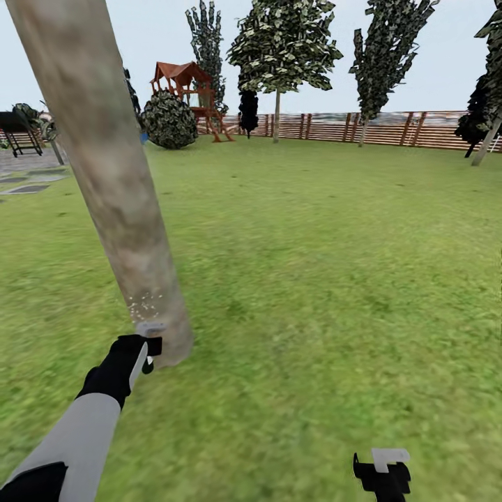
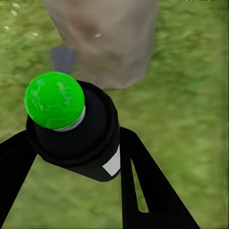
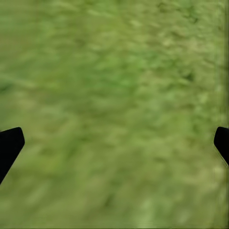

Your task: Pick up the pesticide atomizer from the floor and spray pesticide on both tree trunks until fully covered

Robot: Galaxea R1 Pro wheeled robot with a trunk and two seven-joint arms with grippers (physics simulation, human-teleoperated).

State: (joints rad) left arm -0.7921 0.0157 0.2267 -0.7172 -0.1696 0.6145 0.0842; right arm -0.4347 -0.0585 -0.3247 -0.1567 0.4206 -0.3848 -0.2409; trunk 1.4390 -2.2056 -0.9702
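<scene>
Because the job is to coat the trunk, the left gripper is clenched around the pesticide atomizer, its two black fingers pinching the dark cylinder from either side so the capped end faces the wood. In the left wrist view the cap shows a bright green dome rather than a red dot. In the head view the atomizer sits at about seven o'clock, low and close to the base of the near tree trunk; a scatter of pale specks lies on the bark just above it, probably spray landing there. That trunk rises toward eleven o'clock, most of it apparently uncoated. A second tree stands far off at twelve o'clock by the fence. The right gripper, at five o'clock, hangs released over the grass, holding nothing.
</scene>
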